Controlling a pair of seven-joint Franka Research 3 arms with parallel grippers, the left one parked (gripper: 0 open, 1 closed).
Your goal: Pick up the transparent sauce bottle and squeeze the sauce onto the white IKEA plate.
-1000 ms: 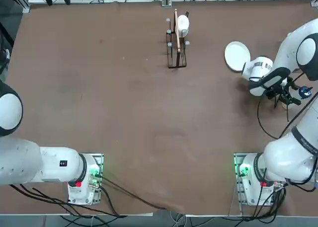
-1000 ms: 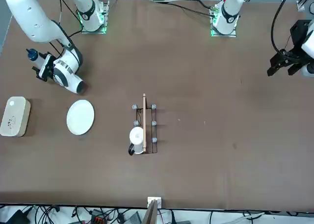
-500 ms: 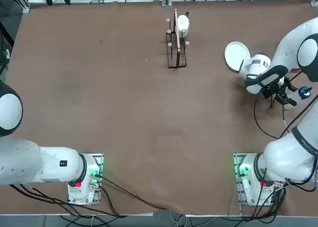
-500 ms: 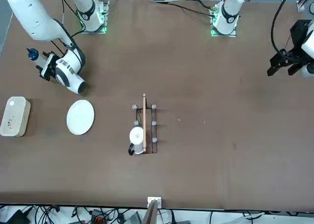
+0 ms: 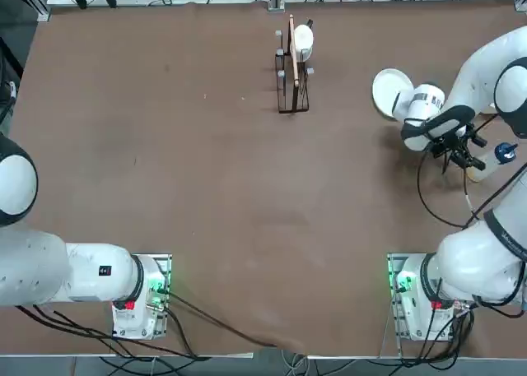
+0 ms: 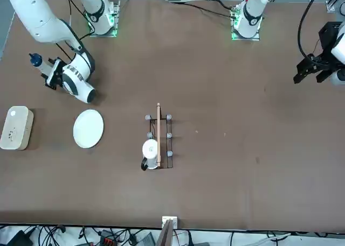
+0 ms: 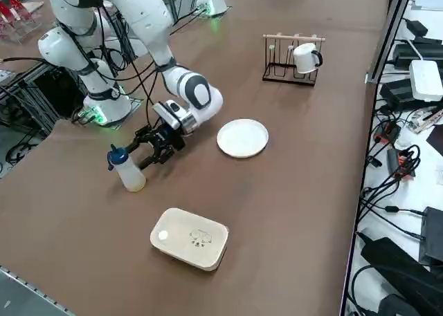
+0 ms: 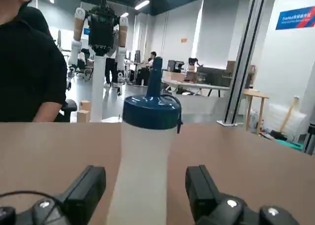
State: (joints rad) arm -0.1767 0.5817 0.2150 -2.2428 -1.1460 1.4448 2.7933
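Observation:
The transparent sauce bottle (image 7: 128, 171) stands upright near the table's right edge, pale contents under a blue cap (image 5: 505, 152). My right gripper (image 7: 147, 150) is low over the table beside it, pointing at it, and is open. In the right wrist view the bottle (image 8: 147, 151) rises in the gap ahead of the two dark fingers (image 8: 86, 190), and neither touches it. The white IKEA plate (image 5: 391, 92) lies flat on the table on the other side of my wrist, also seen as the plate (image 7: 242, 137) in the side view.
A cream rounded-square container (image 7: 190, 238) sits past the bottle near the table edge. A wire rack (image 5: 292, 63) holding a white mug stands at the far middle. A person in a black top (image 8: 24, 72) is beyond the table's right edge.
My right wrist has shifted a little toward the table's far side and the hand has backed away from the bottle. The fingers stayed open; bottle and plate have not moved.

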